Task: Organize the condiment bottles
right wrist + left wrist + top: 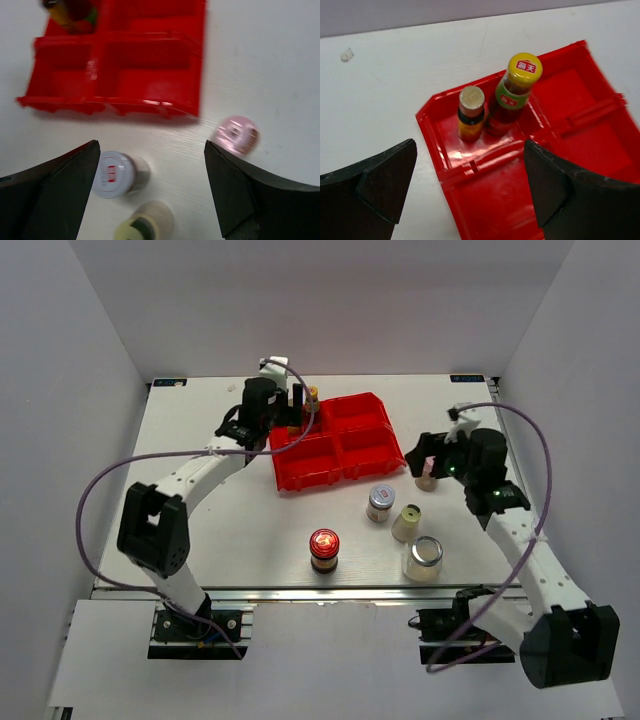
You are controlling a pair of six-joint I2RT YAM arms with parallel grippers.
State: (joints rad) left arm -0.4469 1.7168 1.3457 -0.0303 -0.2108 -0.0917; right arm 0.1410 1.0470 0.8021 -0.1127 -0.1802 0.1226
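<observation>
The left arm (195,475) and right arm (535,555) were white tubes with chunky black joints, each trailing a lilac cable (82,512).

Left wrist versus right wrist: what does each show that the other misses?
Left wrist only: the caps of the yellow-capped bottle and the shorter bottle, both standing in one compartment. Right wrist only: the pink-capped shaker, silver-lidded jar and cream-capped shaker. Shared: the red tray, with those two bottles cropped at the right view's edge.

The red tray (490,200) is glossy moulded plastic that catches highlights. In its corner compartment, the yellow-capped sauce bottle (512,97) looks like dark glass, with a shiny cap and label. The tabletop (390,85) around the tray is smooth, matt white.
</observation>
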